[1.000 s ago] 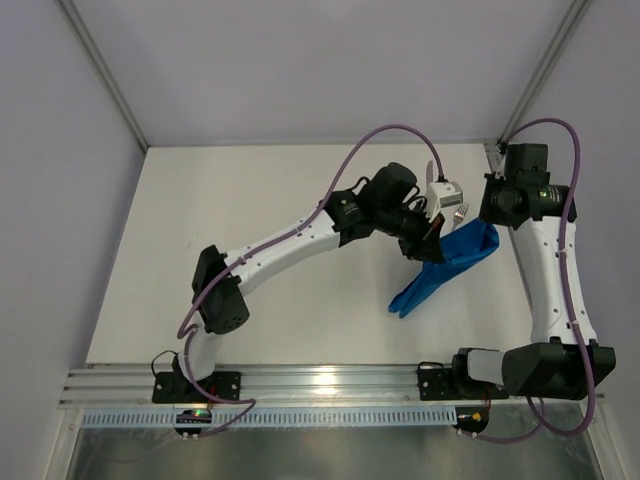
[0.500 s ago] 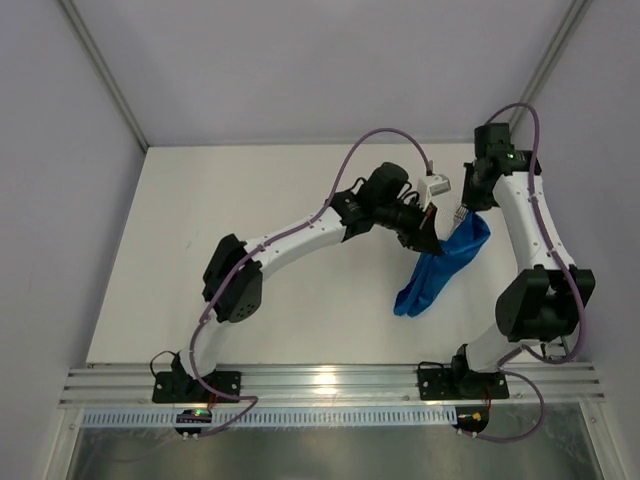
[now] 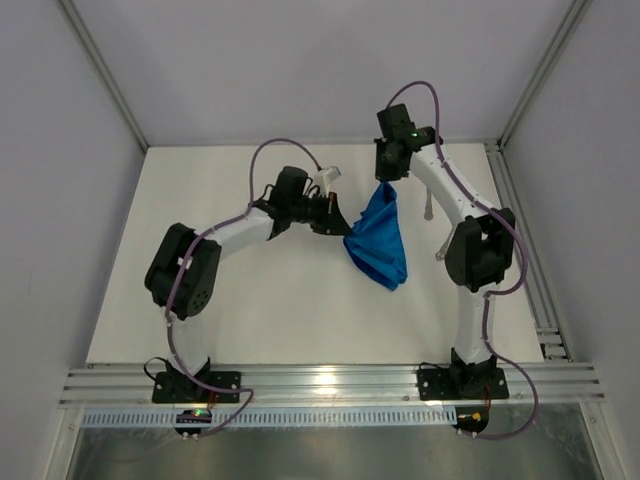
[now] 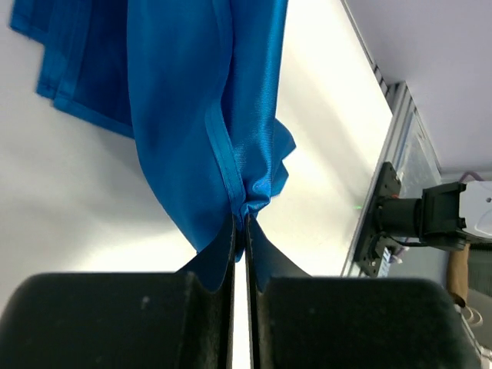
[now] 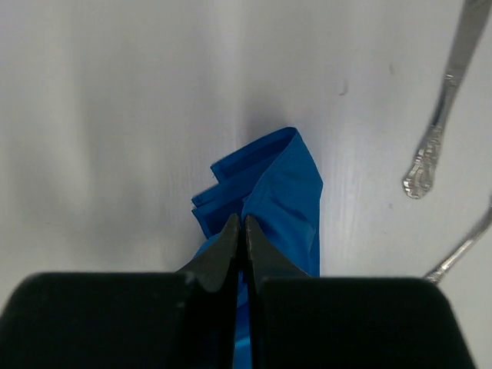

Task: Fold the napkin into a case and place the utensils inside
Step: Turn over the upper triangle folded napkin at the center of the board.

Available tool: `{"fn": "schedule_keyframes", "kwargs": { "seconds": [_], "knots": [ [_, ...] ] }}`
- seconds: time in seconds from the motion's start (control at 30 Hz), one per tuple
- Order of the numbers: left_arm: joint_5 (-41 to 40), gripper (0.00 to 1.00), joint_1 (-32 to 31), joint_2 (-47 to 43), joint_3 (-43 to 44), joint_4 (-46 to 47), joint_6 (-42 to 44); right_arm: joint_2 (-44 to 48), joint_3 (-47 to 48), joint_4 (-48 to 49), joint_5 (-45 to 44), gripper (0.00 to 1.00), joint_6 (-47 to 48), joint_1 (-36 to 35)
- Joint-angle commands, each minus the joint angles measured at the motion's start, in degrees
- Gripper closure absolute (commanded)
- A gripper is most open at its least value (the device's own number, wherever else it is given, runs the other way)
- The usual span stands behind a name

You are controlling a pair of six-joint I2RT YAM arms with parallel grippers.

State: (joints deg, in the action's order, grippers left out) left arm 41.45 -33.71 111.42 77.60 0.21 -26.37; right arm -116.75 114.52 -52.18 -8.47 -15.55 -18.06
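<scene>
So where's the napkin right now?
In the top view the napkin is right of centre, pinched between the left claw and the right claw.

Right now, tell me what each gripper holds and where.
Both hold the napkin: left gripper pinches a bunched hemmed edge, right gripper its raised upper end.

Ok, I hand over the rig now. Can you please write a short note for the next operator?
Left gripper: shut on the napkin.
Right gripper: shut on the napkin too, at another spot.
The napkin hangs bunched between the two, not flat.
Utensils: two, bare on the table, right of the napkin, by the right arm.
Done: nothing folded, no case yet.
Left: lay the napkin flat, fold the case, put the utensils inside.
</scene>
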Motion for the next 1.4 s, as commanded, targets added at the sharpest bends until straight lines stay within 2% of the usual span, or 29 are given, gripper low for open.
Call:
{"fn": "schedule_keyframes", "kwargs": {
  "seconds": [0.0, 0.23, 0.53, 0.6, 0.67, 0.7, 0.83, 0.93, 1.03, 1.07, 1.13, 1.17, 1.23, 1.27, 1.37],
  "knots": [
    [-0.14, 1.0, 2.68, -7.78, -7.95, 9.44, 1.23, -3.65, 3.78, 7.42, 3.71, 0.96, -5.71, -4.07],
    [1.26, 1.0, 11.21, -13.77, -21.51, 15.79, -2.45, -11.3, 7.03, 15.17, 4.17, 0.96, -13.09, -10.31],
    [1.79, 1.0, 18.5, -16.58, -28.03, 14.82, -1.32, -14.03, 5.19, 24.75, 4.24, 0.94, -18.73, -15.42],
    [1.96, 1.0, 19.3, -16.58, -28.12, 13.07, -0.18, -13.95, 4.22, 27.57, 6.18, 0.73, -18.55, -16.56],
    [2.05, 1.0, 20.52, -16.49, -28.3, 11.66, 0.96, -13.86, 4.74, 29.67, 7.59, 0.61, -17.94, -17.35],
    [2.23, 1.0, 20.97, -16.58, -28.56, 10.18, 1.93, -13.68, 5.36, 29.68, 10.46, 0.52, -17.59, -18.05],
    [4.51, 1.0, 24.83, -17.63, -30.14, 8.94, 2.38, -9.83, 6.51, 28.45, 11.2, 0.41, -12.94, -18.67],
    [6.09, 1.0, 28.52, -18.25, -30.58, 7.36, 3.16, -0.88, -1.46, 29.5, 9.35, 0.33, -10.21, -18.76],
    [7.67, 1.0, 31.25, -18.16, -30.58, 5.95, 4.13, 11.6, -17.61, 33.8, 9.69, 0.33, -6.52, -18.76],
    [7.94, 1.0, 31.78, -18.16, -30.67, 5.51, 4.31, 14.76, -27.76, 37.56, 9.96, 0.33, -5.12, -18.76],
    [9.26, 1.0, 33.09, -17.73, -30.84, 4.11, 5.18, 23.21, -37.74, 41.36, 9.79, 0.33, -3.7, -18.94],
    [9.26, 1.0, 33.45, -17.64, -30.93, 3.32, 5.8, 25.32, -46.49, 44.59, 8.74, 0.33, -3.17, -19.81],
    [9.35, 1.0, 33.8, -17.55, -31.2, 1.91, 7.2, 29.54, -52.88, 46.2, 5.32, 0.33, -2.21, -21.13],
    [9.44, 1.0, 36.15, -17.37, -31.37, 0.68, 8.52, 30.26, -57.0, 46.99, 3.65, 0.33, -1.68, -23.57],
    [9.26, 1.0, 38.45, -16.15, -31.11, -2.12, 10.1, 31.06, -61.15, 49.09, -1.1, 0.33, 1.48, -28.76]
  ]
}}
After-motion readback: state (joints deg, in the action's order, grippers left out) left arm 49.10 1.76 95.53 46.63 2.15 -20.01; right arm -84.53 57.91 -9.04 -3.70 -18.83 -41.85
